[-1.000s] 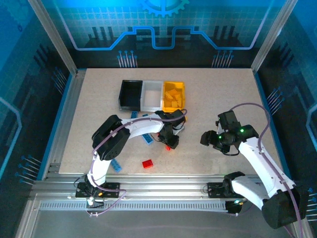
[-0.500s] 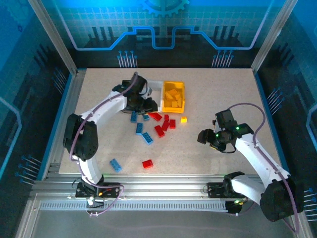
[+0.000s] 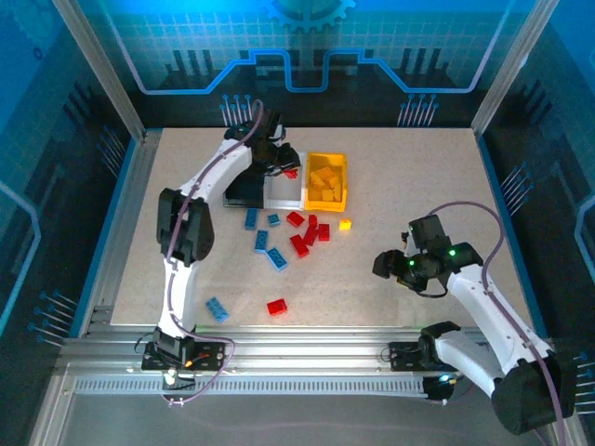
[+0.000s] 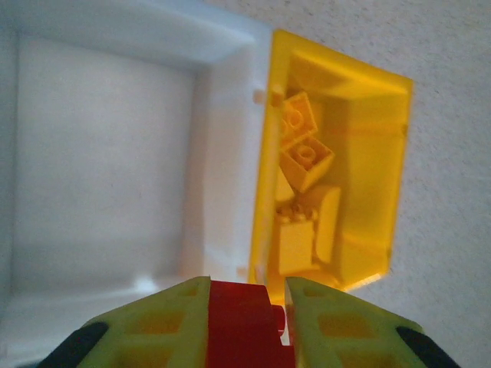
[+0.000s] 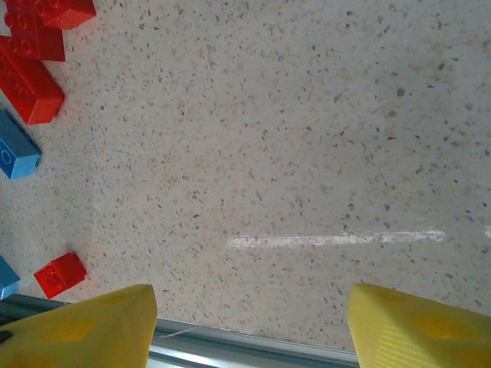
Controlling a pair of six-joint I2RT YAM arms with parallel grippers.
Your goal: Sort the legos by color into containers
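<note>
Sorting is partway: yellow bin (image 3: 326, 158) holds several yellow bricks (image 4: 305, 159); left gripper (image 4: 247, 295) clamps a red brick (image 4: 239, 326) above the white bin (image 4: 222, 153); right gripper (image 5: 245, 318) hangs open over bare table (image 5: 307, 153); reds (image 3: 298, 245), blues (image 3: 263, 240) and one yellow (image 3: 345, 224) lie loose.

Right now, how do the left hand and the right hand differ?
The left hand is shut on a red lego; the right hand is open and empty. The left hand hangs above the white bin, the right hand above the table beside loose legos. Both have yellow fingers.
</note>
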